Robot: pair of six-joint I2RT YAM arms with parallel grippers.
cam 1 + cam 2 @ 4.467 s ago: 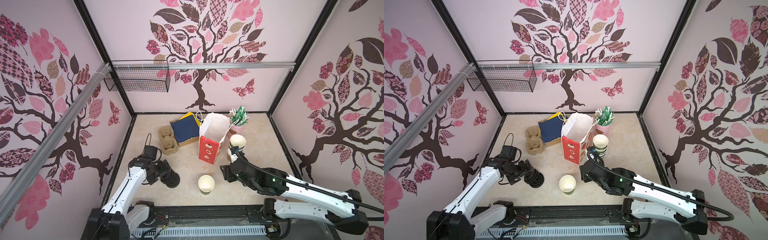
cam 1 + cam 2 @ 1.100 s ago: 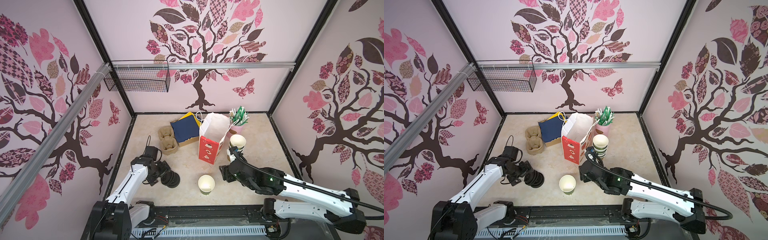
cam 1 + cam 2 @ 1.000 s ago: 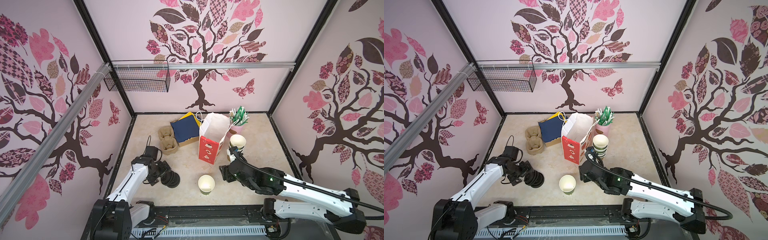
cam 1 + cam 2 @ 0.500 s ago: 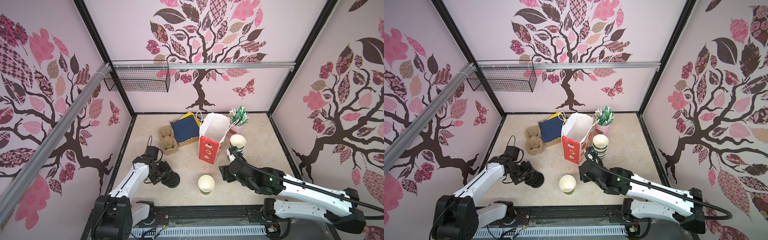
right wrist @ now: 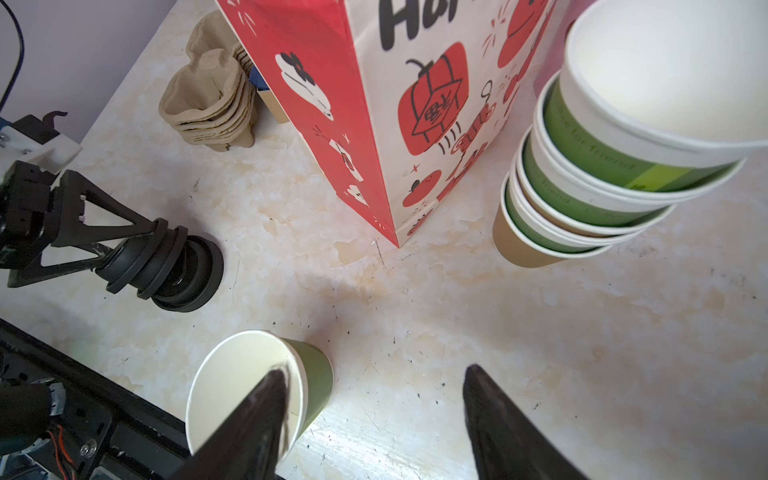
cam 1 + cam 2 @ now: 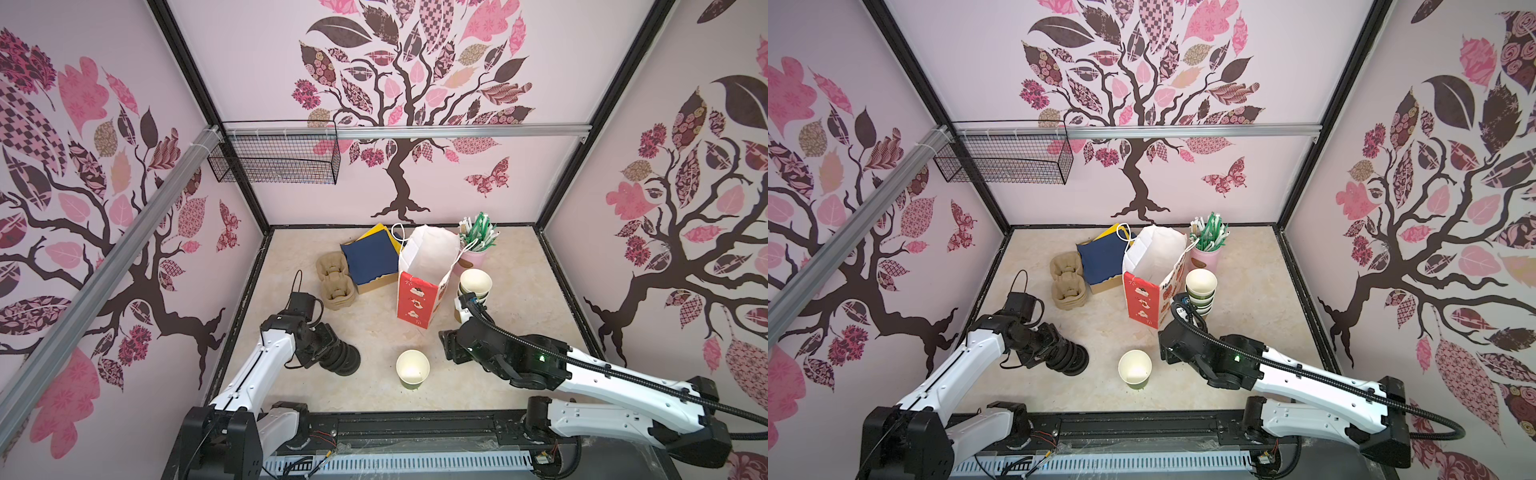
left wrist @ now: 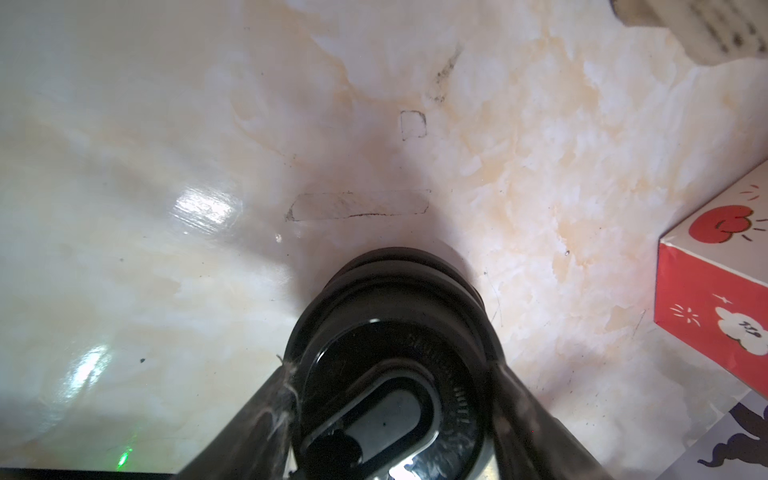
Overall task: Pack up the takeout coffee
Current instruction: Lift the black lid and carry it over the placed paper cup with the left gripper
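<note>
The takeout coffee is out of view; no lidded cup shows. A tilted stack of black lids (image 6: 344,360) (image 6: 1068,356) (image 5: 178,266) sits at the front left. My left gripper (image 6: 332,353) (image 7: 392,370) reaches it from the left, and its fingers press both sides of the top black lid (image 7: 386,340). A lidless green cup (image 6: 412,369) (image 6: 1134,368) (image 5: 316,374) with a white inside stands at the front centre. My right gripper (image 6: 446,345) (image 5: 374,374) hovers just right of that cup, open and holding nothing. In the right wrist view one finger overlaps the cup's rim.
A red and white paper bag (image 6: 419,295) (image 5: 374,104) stands open in the middle. Nested lidless cups (image 6: 475,284) (image 5: 602,166) stand to its right, behind my right gripper. Pulp cup carriers (image 6: 336,282), a box of blue napkins (image 6: 370,257) and a pink cup of straws (image 6: 478,245) sit further back.
My left gripper's jaws have drawn in around the top of the lid stack, and that arm has shifted slightly. The right arm has stayed still.
</note>
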